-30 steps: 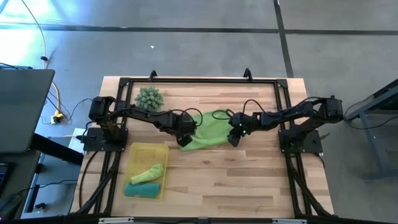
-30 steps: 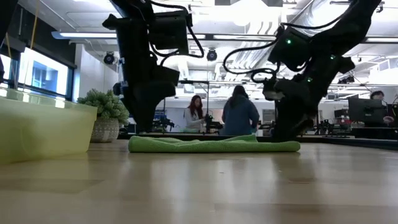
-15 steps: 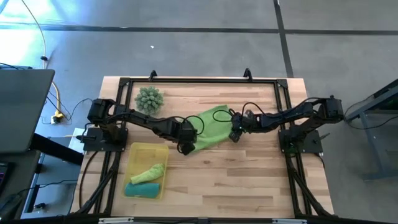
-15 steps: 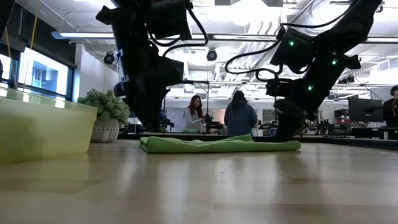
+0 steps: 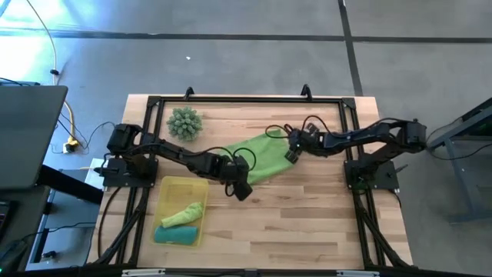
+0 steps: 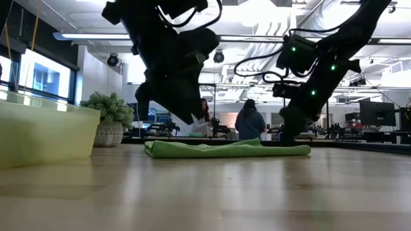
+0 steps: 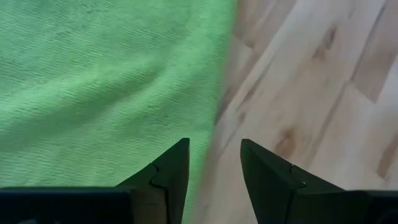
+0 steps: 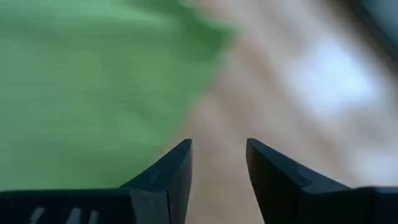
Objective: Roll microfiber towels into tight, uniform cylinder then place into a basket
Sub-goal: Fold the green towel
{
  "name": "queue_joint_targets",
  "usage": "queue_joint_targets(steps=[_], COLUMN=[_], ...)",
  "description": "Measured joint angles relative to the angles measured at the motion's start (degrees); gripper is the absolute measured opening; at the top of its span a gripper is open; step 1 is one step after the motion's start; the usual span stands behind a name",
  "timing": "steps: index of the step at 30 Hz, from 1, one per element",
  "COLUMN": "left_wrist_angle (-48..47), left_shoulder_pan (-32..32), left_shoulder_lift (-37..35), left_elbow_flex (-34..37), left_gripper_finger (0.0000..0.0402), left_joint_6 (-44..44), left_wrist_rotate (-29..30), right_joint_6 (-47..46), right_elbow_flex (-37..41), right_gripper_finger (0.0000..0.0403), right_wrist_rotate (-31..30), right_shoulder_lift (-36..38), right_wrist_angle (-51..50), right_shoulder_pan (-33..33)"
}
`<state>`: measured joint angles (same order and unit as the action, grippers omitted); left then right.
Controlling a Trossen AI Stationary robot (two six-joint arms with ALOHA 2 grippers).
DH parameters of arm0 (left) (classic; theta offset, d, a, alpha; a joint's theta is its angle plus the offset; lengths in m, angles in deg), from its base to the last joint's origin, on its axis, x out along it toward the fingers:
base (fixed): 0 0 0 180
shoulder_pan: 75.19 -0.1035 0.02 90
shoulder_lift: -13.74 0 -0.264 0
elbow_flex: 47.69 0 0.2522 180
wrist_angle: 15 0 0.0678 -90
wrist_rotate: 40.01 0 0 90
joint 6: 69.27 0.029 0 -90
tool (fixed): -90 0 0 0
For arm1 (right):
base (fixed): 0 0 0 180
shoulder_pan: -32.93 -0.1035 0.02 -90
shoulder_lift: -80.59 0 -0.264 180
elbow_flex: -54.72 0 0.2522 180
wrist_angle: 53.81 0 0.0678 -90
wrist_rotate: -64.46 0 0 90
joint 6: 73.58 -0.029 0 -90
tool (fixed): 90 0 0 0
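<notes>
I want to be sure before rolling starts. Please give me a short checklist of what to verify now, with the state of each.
1. Lime towel lies flat on table: ok.
2. Left tool open, nothing held, at towel's edge: ok.
3. Right tool open, nothing held, at the opposite corner: ok.
4. Basket has room beside its two towels: ok.
5. Potted plant apart from towel: ok.
6. Towel edges squared for a uniform roll: cannot tell.
</notes>
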<state>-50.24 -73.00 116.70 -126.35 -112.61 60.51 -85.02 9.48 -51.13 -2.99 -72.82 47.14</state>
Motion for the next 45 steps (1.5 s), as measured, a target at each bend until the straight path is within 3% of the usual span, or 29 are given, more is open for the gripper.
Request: queue_joint_targets(steps=[4,7,13,20,23,26,30,33,36,39,42,45], left_wrist_angle=[-1.36,-3.34,-3.88,-2.62,1.31,8.49,19.60,19.40,14.15,7.39,-2.88,-10.25], left_shoulder_pan=[-0.48,-0.70,-0.48,1.25,2.55,3.28,3.21,2.55,1.39,0.15,-1.43,-3.28], left_shoulder_lift=[0.69,2.47,6.52,8.33,8.38,8.82,8.80,7.78,6.80,5.71,4.48,4.29], left_elbow_flex=[-0.05,0.09,-0.02,-0.23,-0.21,-0.01,-0.02,-1.33,-3.70,-5.69,-5.75,-5.95], left_gripper_finger=[0.0132,0.0132,0.0132,0.0131,0.0131,0.0131,0.0131,0.0131,0.0131,0.0131,0.0131,0.0131], left_joint_6=[-0.14,-2.49,-2.98,-3.08,-4.75,-4.70,5.04,13.69,20.84,26.68,30.14,34.89], left_wrist_rotate=[0.67,0.69,0.40,-0.17,-1.07,-5.63,-12.49,-13.55,-13.09,-11.01,-7.79,-6.79], right_joint_6=[-4.99,-6.31,-6.64,-6.24,-2.08,6.00,16.25,17.76,12.95,3.80,-6.71,-14.48], right_elbow_flex=[0.42,1.11,1.62,1.60,1.60,1.60,1.44,-0.49,-3.22,-5.28,-5.41,-5.18], right_gripper_finger=[0.0145,0.0145,0.0145,0.0145,0.0145,0.0145,0.0145,0.0145,0.0145,0.0145,0.0145,0.0145], right_wrist_rotate=[17.10,21.69,19.81,9.00,6.12,4.15,3.26,3.28,4.49,9.57,15.50,16.08], right_shoulder_lift=[0.42,0.23,-0.05,-2.21,-4.16,-6.88,-9.67,-8.32,-3.81,0.93,3.35,3.00], right_wrist_angle=[0.60,0.60,0.97,3.31,7.22,13.76,22.23,21.02,13.86,7.32,7.53,7.76], right_shoulder_pan=[-1.29,-3.53,-7.42,-7.51,-5.75,-3.67,-1.01,-0.37,-1.53,-3.82,-6.75,-10.40])
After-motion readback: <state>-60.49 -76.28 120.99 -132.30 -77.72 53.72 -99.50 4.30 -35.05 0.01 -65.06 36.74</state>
